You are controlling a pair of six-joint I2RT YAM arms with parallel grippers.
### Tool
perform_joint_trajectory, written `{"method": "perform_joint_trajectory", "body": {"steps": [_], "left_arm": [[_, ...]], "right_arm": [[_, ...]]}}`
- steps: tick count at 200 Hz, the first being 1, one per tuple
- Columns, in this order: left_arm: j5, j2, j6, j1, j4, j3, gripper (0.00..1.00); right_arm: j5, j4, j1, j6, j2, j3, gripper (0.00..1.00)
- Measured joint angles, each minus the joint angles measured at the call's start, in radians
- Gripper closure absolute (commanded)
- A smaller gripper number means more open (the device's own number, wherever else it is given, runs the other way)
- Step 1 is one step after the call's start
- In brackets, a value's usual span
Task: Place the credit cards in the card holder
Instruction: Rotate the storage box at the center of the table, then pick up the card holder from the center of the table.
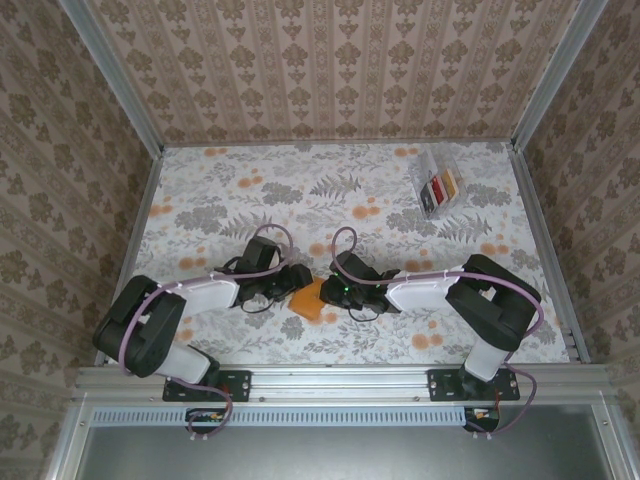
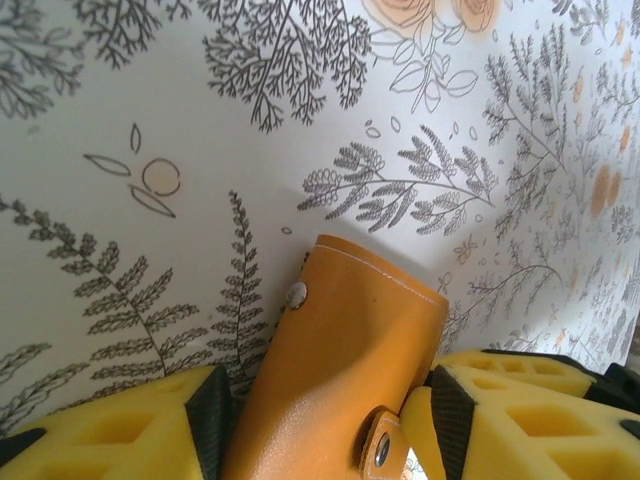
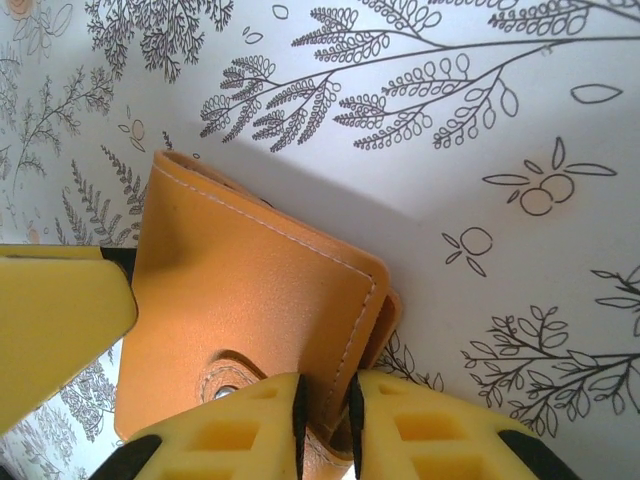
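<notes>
**Trainee:** Top view: which containers are there, and what is in them?

**Technician:** A clear box [image 1: 420, 168] stands far right on the floral table [image 1: 250, 190], well apart from both arms. The credit cards [image 1: 441, 186] are inside it, side by side: red, dark, orange-yellow. Any print on them is too small to read. The card holder [image 1: 308, 297] is near the middle of the table's front edge, between the left gripper [image 1: 293, 285] and the right gripper [image 1: 328, 292]. It is folded shut, and its long axis runs diagonally, near-left to far-right.

**Trainee:** Left wrist view: where is the holder, and how do the jaws stand?

**Technician:** The card holder [image 2: 340, 370] sits between the fingers of the left gripper [image 2: 325, 400]. The jaws are about halfway open, with one dark pad against each long edge. The long axis points away from the wrist, leaning slightly right, stitched end farthest out. A snap stud [image 2: 297, 293] sits on the left edge, and a strap [image 2: 382, 450] with a second stud is near the wrist.

**Trainee:** Right wrist view?

**Technician:** The right gripper [image 3: 325, 410] is almost closed, pinching the thin near edge of the card holder [image 3: 250, 300]. The holder lies obliquely, its stitched edge descending from upper left to right. A finger [image 3: 60, 320] of the left gripper touches the holder's left side.
</notes>
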Motion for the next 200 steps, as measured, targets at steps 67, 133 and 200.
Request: {"method": "perform_joint_trajectory", "body": {"steps": [67, 133, 200], "left_arm": [[0.055, -0.056, 0.005, -0.005, -0.037, -0.034, 0.48], [0.092, -0.126, 0.026, -0.007, -0.053, -0.035, 0.65], [0.105, -0.133, 0.058, -0.007, -0.055, -0.035, 0.69]], "right_arm": [[0.019, -0.048, -0.007, -0.005, 0.004, 0.024, 0.78], [0.031, -0.054, -0.013, -0.007, 0.004, 0.025, 0.78], [0.042, -0.066, -0.013, -0.008, 0.004, 0.031, 0.77]]}}
